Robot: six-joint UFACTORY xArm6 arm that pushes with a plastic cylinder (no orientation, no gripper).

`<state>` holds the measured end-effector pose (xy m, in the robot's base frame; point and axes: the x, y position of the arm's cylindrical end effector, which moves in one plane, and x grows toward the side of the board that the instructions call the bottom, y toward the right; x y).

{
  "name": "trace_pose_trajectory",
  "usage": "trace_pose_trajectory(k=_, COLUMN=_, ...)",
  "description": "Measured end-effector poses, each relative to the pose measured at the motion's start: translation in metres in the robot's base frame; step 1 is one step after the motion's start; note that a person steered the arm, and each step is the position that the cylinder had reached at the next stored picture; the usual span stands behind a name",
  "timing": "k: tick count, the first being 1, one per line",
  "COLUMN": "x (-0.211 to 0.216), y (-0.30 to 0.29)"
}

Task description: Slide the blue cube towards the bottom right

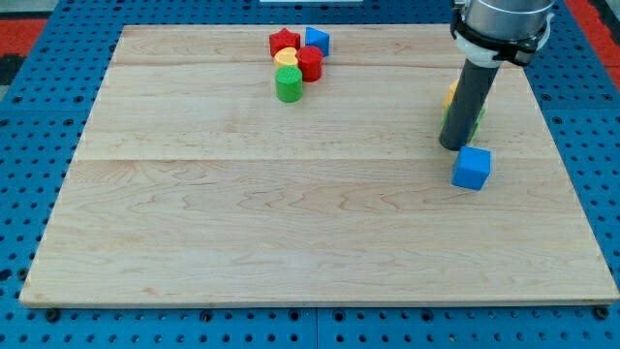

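The blue cube point(472, 168) lies on the wooden board point(291, 213) at the view's right, a little above mid-height. My tip point(452, 146) stands just up and to the left of it, touching or nearly touching its upper left corner. The rod partly hides a yellow block point(451, 94) and a green block point(479, 114) behind it; their shapes cannot be made out.
A cluster sits at the view's top centre: a red star point(283, 41), a second blue block point(317, 41), a yellow heart point(287, 58), a red cylinder point(310, 63) and a green cylinder point(289, 84). Blue pegboard surrounds the board.
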<state>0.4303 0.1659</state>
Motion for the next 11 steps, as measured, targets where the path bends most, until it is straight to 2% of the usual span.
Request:
trace_pose_trajectory(k=2, x=0.057, y=-0.002)
trace_pose_trajectory(k=3, x=0.046, y=-0.002)
trace_pose_trajectory(k=4, x=0.017, y=-0.001)
trace_pose_trajectory(k=5, x=0.017, y=0.024)
trace_pose_trajectory(k=6, x=0.017, y=0.025)
trace_pose_trajectory(k=8, x=0.067, y=0.037)
trace_pose_trajectory(k=11, x=0.083, y=0.037)
